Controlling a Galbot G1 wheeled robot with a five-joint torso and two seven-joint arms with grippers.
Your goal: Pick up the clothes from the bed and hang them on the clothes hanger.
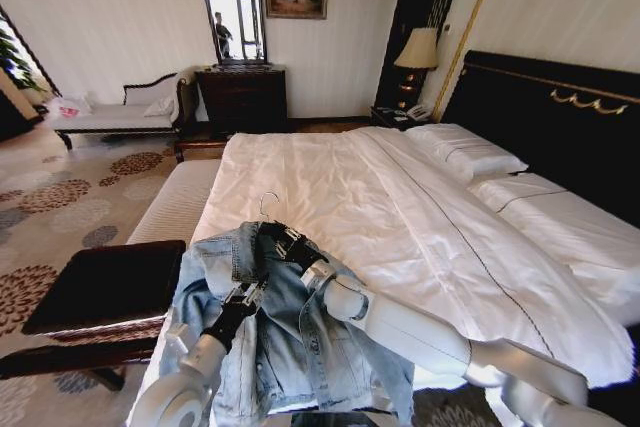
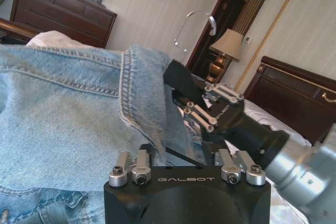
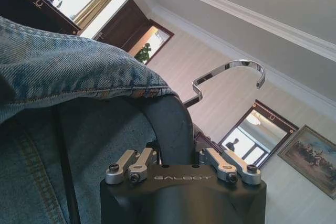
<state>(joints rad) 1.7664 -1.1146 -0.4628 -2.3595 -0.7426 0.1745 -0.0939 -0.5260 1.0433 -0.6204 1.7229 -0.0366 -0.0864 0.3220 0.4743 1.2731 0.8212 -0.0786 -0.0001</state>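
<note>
The clothes, a faded-blue denim jacket (image 1: 290, 337), hang draped over the clothes hanger above the foot of the bed (image 1: 340, 187). The hanger's silver hook (image 1: 266, 205) sticks up over the collar. My right gripper (image 1: 287, 241) is shut on the black hanger just below the hook. The left wrist view shows that right gripper (image 2: 197, 109) clamped on the black hanger shoulder (image 2: 177, 77), under the hook (image 2: 197, 22). My left gripper (image 1: 247, 296) is against the jacket's front, just under the collar (image 2: 131, 87). In the right wrist view, denim (image 3: 52, 66) covers the hanger shoulder (image 3: 168, 124).
A dark wooden bench (image 1: 110, 282) stands left of the bed's foot, with a white cushioned bench (image 1: 180, 202) beyond it. A dark dresser with mirror (image 1: 245, 97) and a chaise (image 1: 110, 112) line the far wall. A lamp (image 1: 418, 52) sits by the black headboard (image 1: 560, 117).
</note>
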